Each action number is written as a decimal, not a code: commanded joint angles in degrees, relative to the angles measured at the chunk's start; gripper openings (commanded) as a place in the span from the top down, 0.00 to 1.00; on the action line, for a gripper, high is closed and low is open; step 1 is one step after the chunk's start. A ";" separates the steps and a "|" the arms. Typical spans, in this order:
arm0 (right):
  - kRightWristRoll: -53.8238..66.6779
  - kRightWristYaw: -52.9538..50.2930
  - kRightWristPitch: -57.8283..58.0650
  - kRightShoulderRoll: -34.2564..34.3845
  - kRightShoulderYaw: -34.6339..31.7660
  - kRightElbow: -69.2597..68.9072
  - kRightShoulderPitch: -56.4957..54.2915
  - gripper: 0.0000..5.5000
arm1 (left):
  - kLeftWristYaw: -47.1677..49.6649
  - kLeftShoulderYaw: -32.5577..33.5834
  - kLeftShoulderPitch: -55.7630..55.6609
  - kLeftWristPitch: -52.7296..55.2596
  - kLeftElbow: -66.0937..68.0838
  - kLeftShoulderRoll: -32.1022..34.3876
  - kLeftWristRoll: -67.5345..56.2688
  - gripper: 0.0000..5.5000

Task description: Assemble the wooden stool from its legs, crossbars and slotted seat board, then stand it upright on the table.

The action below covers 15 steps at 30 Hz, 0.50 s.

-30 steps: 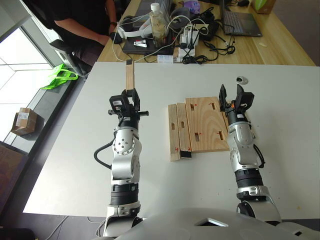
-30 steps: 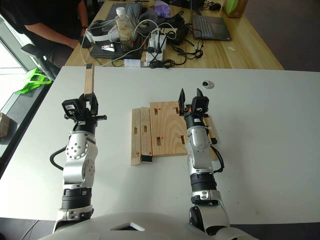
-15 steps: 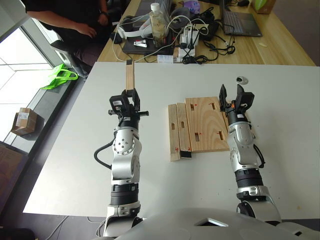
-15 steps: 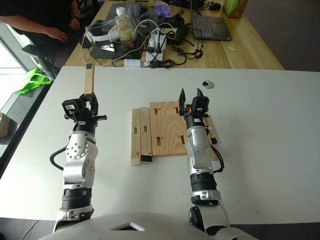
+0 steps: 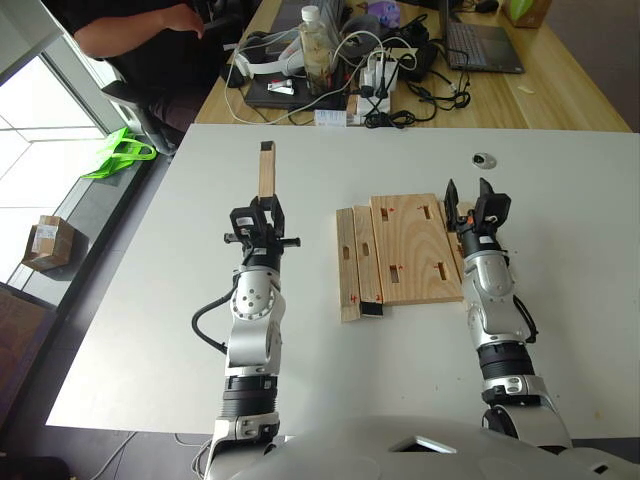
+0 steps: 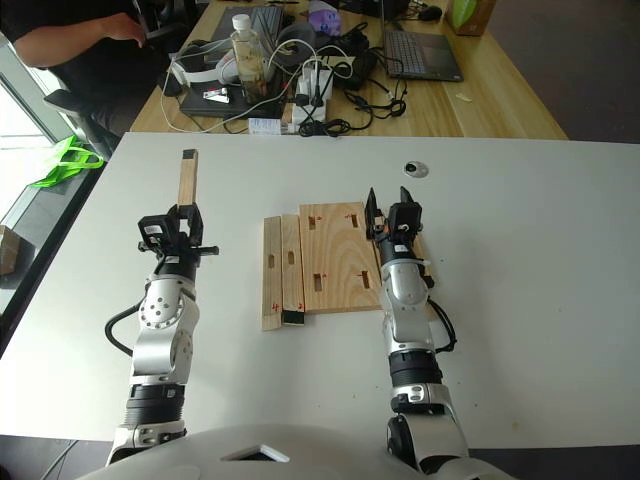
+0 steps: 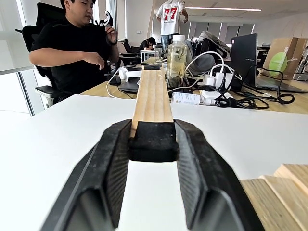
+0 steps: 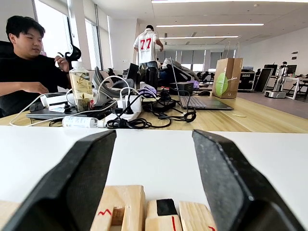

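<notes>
**Left pincer** (image 5: 264,212): shut on the dark-capped end of a leg (image 5: 266,170). The leg runs forward from it, over the table (image 5: 560,250) and well left of the other parts. Against the earlier frames, this pincer has drawn back toward the robot and slightly inward. The leg's far tip came with it and now looks shorter, which suggests it is being tilted up. It is clear of the table.

**Right pincer** (image 5: 470,200): fingers wide, holding nothing. It has pulled back a little and now sits low over the right edge of the seat board (image 5: 410,250). Short wooden pieces (image 8: 144,211) lie directly between and below its fingers.

**Parts on the table:** the board lies flat, slots up. Two slotted bars (image 5: 348,262) lie against its left edge. None of these has moved.

**Assessment:** no joint has been made yet, so assembly is at an early stage. The leg is secured and probably being brought round for fitting. The right pincer appears lined up to take a piece or steady the board.
</notes>
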 commanded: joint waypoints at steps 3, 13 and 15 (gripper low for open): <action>-0.03 0.33 -1.78 -0.66 -0.16 2.21 0.86 0.46 | -0.18 -0.21 0.19 -0.91 0.75 0.40 0.45 0.77; 0.14 0.21 -1.34 -0.46 -0.10 1.90 0.44 0.46 | -0.27 -0.24 -0.07 -0.81 0.41 0.39 0.37 0.77; -0.26 -0.02 -1.90 -0.62 -0.05 1.89 0.31 0.46 | -0.33 -0.19 -0.16 -0.63 0.31 0.49 0.35 0.77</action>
